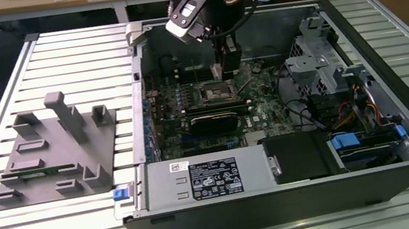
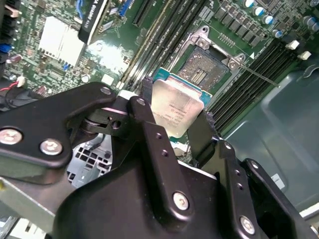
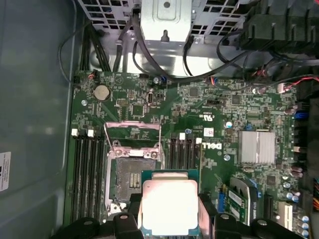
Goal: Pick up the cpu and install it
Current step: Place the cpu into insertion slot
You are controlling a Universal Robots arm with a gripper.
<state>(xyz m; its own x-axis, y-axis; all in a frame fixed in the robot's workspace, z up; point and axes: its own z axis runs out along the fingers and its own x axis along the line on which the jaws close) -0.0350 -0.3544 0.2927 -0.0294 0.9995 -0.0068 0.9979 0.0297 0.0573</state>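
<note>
Above the motherboard [image 1: 263, 103], inside the open computer case [image 1: 282, 211], the gripper [image 1: 223, 64] hung from the arm with its two black fingers [image 2: 147, 99] spread wide and clamped on the cpu [image 2: 178, 107], one finger on each of two opposite edges. In both wrist views the cpu showed its silvery metal top, with a thin green rim round the lid. It was held clear of the board, over the empty socket [image 3: 132, 174], whose metal retaining frame [image 3: 132, 132] lay open just beside it. Whether the chip was lined up squarely with the socket, I could not tell. Dark memory slots [image 3: 84, 169] ran along both sides of the socket. The case lay on its side on a slatted metal table [image 1: 67, 49], reaching toward the table's edge at the exterior view's right. Near the table's opposite edge, at the exterior view's left and just beside the case, lay a grey moulded tray [image 1: 47, 190] with upright posts.
</note>
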